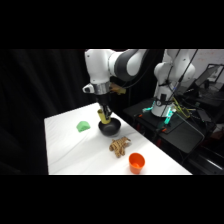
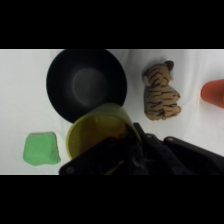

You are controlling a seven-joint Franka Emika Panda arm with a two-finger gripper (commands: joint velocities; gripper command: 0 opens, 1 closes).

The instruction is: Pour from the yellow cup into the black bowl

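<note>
The yellow cup (image 2: 97, 131) hangs clamped in the tool (image 2: 131, 149), just above the black bowl's (image 2: 85, 82) far rim, mouth tilted. Pouring hasn't begun; next it needs more tilt over the bowl's centre. Green item (image 2: 41, 148), toy tiger (image 2: 160, 91) and orange cup (image 1: 136, 161) lie on the worktop (image 1: 65, 145)

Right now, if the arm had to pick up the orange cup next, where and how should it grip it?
Probably by the rim, from straight above. The orange cup stands upright with its mouth open upward, apart from the toy tiger, so one finger could likely go inside and one outside the wall. The gripper holds the yellow cup, so that goes down first.
</note>
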